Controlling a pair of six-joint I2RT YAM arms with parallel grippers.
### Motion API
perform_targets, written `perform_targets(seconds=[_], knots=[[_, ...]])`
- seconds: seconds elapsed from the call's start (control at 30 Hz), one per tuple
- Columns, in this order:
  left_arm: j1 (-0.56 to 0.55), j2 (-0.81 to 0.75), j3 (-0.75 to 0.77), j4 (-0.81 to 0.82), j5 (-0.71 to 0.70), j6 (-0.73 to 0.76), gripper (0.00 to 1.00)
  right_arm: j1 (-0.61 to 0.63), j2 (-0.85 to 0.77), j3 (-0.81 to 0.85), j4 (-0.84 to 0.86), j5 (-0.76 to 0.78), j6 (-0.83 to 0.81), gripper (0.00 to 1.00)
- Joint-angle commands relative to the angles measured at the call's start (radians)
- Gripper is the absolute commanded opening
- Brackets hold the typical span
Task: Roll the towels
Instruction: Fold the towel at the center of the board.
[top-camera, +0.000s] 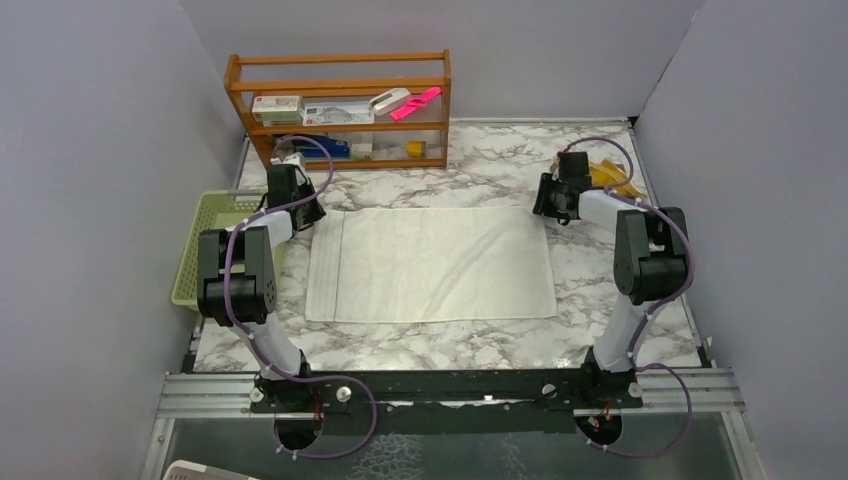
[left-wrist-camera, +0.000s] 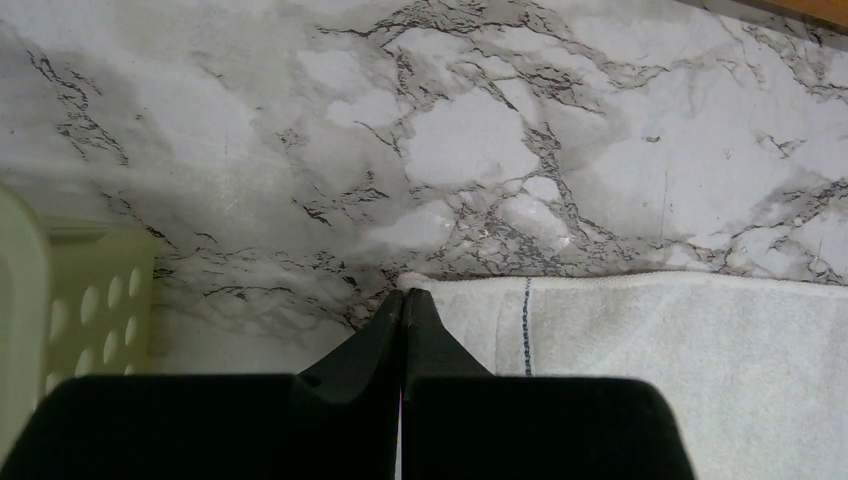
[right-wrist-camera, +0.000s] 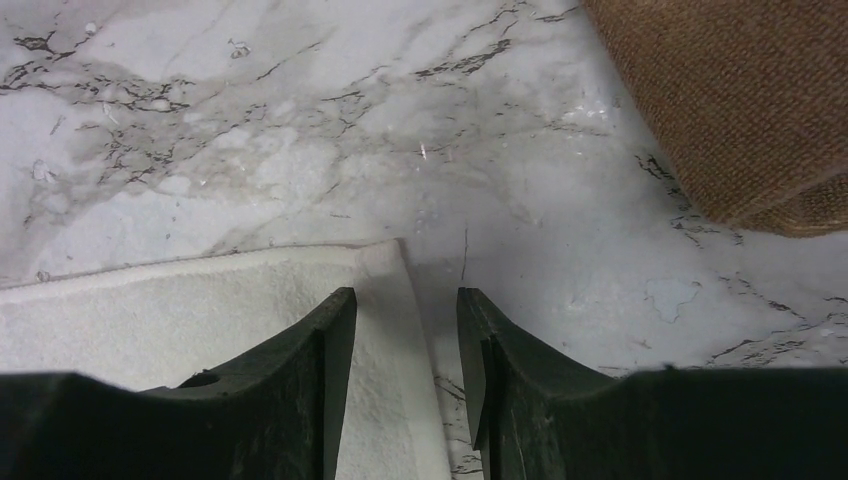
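Observation:
The white towel (top-camera: 430, 265) lies spread flat on the marble table. My left gripper (top-camera: 312, 213) sits at its far left corner, and in the left wrist view the left gripper (left-wrist-camera: 404, 296) is shut, with the corner of the white towel (left-wrist-camera: 640, 340) pinched at the tips. My right gripper (top-camera: 545, 207) is at the far right corner. In the right wrist view the right gripper (right-wrist-camera: 405, 300) is open, its jaws straddling the right edge of the white towel (right-wrist-camera: 180, 310). A mustard and brown towel (top-camera: 612, 178) lies folded beyond it, and its tan-brown fold (right-wrist-camera: 740, 100) shows up close.
A pale green basket (top-camera: 205, 245) stands on the table's left edge, close to the left arm, and its rim (left-wrist-camera: 60, 320) shows in the left wrist view. A wooden shelf (top-camera: 340, 100) with small items stands at the back. Grey walls close in both sides.

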Motion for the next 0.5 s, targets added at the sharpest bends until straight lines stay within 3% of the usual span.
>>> perform_targets(seconds=[0.0, 0.47], knots=[[-0.003, -0.039, -0.013, 0.009, -0.002, 0.001, 0.0, 0.013, 0.026, 0.031, -0.033, 0.079, -0.025, 0.41], [-0.004, -0.049, -0.014, 0.004, 0.003, 0.0, 0.0, 0.064, 0.088, 0.081, -0.057, 0.173, -0.06, 0.29]])
